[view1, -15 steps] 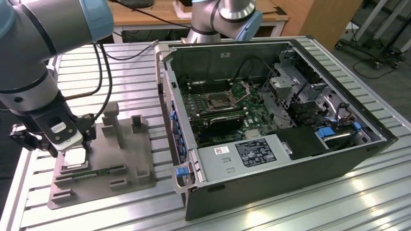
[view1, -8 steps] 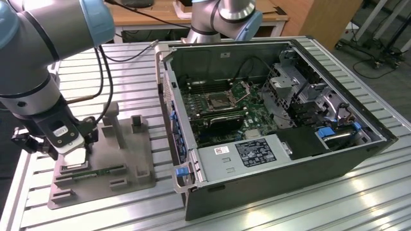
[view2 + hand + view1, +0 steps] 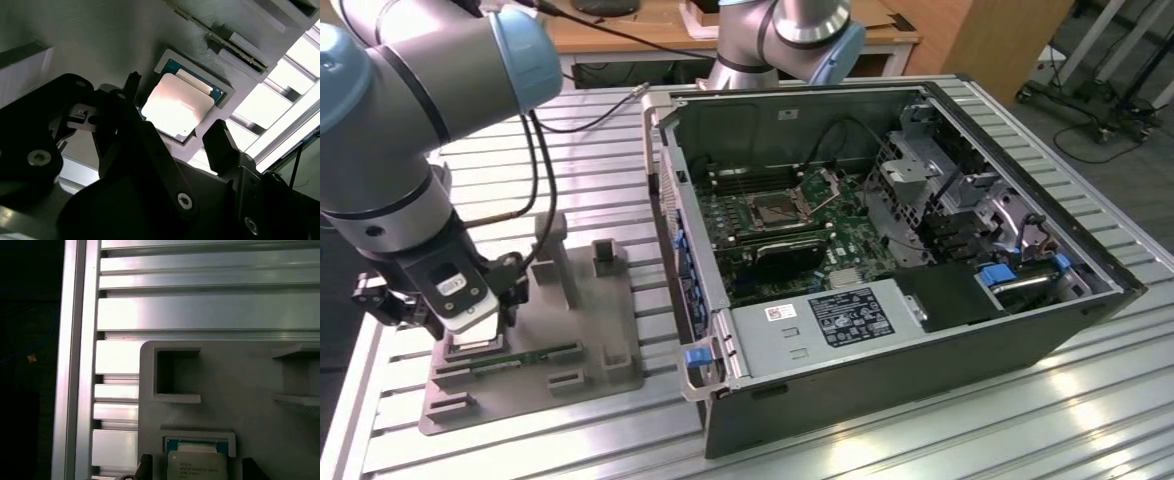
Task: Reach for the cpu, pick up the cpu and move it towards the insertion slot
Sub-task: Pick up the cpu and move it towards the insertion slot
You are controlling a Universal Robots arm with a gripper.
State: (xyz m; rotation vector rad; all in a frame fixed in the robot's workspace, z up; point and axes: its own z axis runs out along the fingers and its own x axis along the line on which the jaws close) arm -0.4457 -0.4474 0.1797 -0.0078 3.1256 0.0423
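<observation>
The flat, square, silvery-topped cpu (image 3: 172, 109) lies in a pocket of the grey plastic holder tray (image 3: 225, 390), straddled by the black gripper (image 3: 176, 105) with fingers spread wide, while in the exterior view the metal-framed insertion slot (image 3: 774, 210) sits well apart at two o'clock, inside the open computer case (image 3: 894, 370)

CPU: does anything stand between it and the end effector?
Nothing visible does. The cpu lies uncovered in its recess in the grey holder, and the open end effector hangs right over it, one finger on each side.
</observation>
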